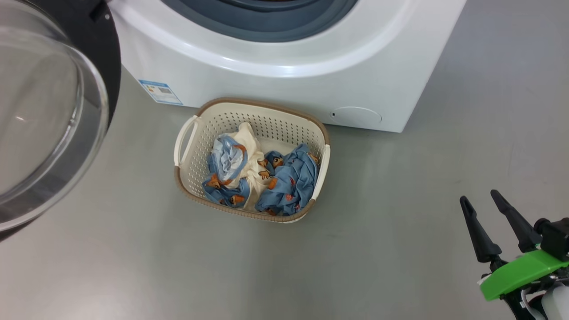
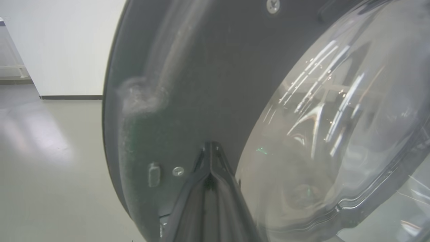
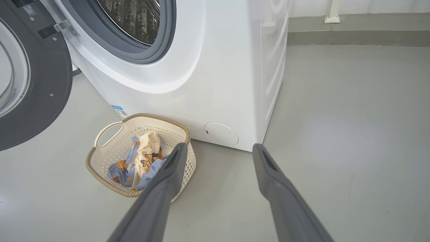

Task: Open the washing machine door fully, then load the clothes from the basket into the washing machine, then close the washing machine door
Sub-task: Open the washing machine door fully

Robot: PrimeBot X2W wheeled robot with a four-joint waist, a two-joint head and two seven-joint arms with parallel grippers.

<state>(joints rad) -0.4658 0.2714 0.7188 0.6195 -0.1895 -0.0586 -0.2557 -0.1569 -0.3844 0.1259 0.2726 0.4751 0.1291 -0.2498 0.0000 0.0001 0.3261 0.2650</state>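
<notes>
Left end effector is closed, its tip at the black rim of the washing machine door, just beside the glass bowl; I cannot tell if it touches. Right end effector gapes empty over the floor. The basket of clothes sits well to its left, just before the washing machine.

blue label sticker on the washing machine, print too small to read

Glossy grey floor, white wall
</notes>
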